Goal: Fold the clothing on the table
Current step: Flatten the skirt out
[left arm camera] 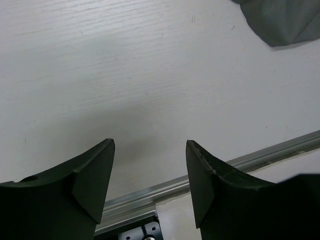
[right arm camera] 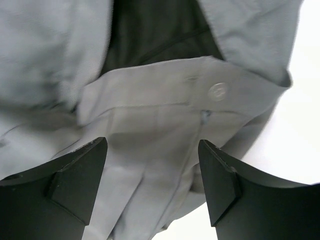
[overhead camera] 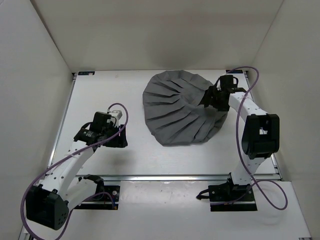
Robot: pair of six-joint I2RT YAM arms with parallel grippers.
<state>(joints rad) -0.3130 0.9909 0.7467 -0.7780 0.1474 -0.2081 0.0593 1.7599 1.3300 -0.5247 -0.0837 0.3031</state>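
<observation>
Walls (overhead camera: 160,35) of plain white close in the white tabletop (overhead camera: 110,95) on three sides; a metal rail (overhead camera: 175,176) runs along its near edge. The skirt (overhead camera: 175,110), dark grey and pleated, lies flat towards the far right corner. Its fan opens to the left edge, its waist points to the right edge, and its length from waist to hem runs right to left. From above, the waist is hidden under the right gripper (overhead camera: 212,98). The wrist view shows jaws wide above the waistband (right arm camera: 150,125) and its button (right arm camera: 217,91); contact cannot be told. The left gripper (overhead camera: 119,137) hangs near the rail, well apart from the skirt, jaws wide over bare tabletop. Its camera catches only a cut-off hem corner (left arm camera: 282,20).
</observation>
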